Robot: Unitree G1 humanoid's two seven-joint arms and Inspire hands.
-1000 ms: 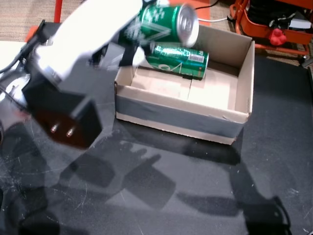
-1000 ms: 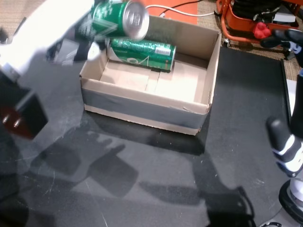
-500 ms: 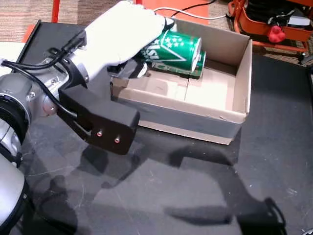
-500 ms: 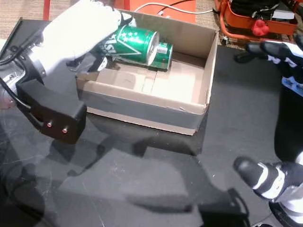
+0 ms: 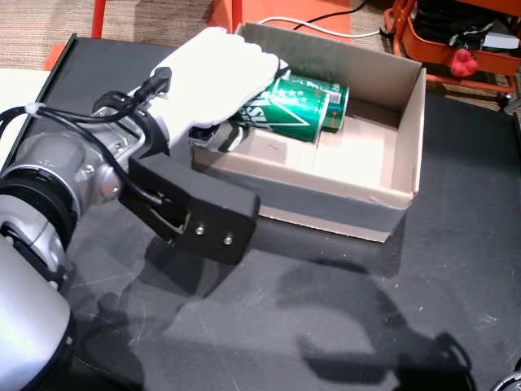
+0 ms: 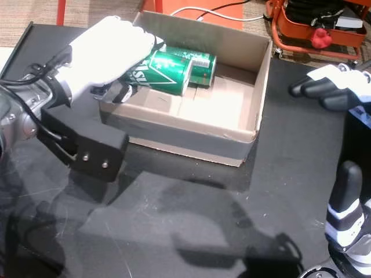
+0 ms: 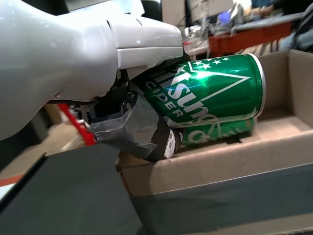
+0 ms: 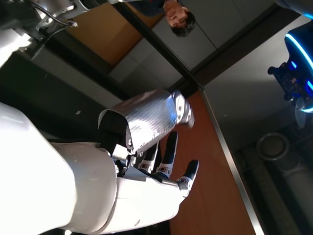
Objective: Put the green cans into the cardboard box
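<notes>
Left robot hand (image 5: 218,77) grasping shiny green can (image 5: 286,107), over cardboard box (image 5: 370,191)

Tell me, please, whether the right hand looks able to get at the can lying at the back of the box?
Probably not easily: the left hand holds a second can right over the lying can, and the right hand hovers off beside the box.

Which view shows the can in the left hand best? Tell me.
The left wrist view: the held can shows large near the middle, label readable, with the left hand wrapped around it above the box. Both head views show it smaller, partly covered by the hand. The right wrist view does not show it.
</notes>
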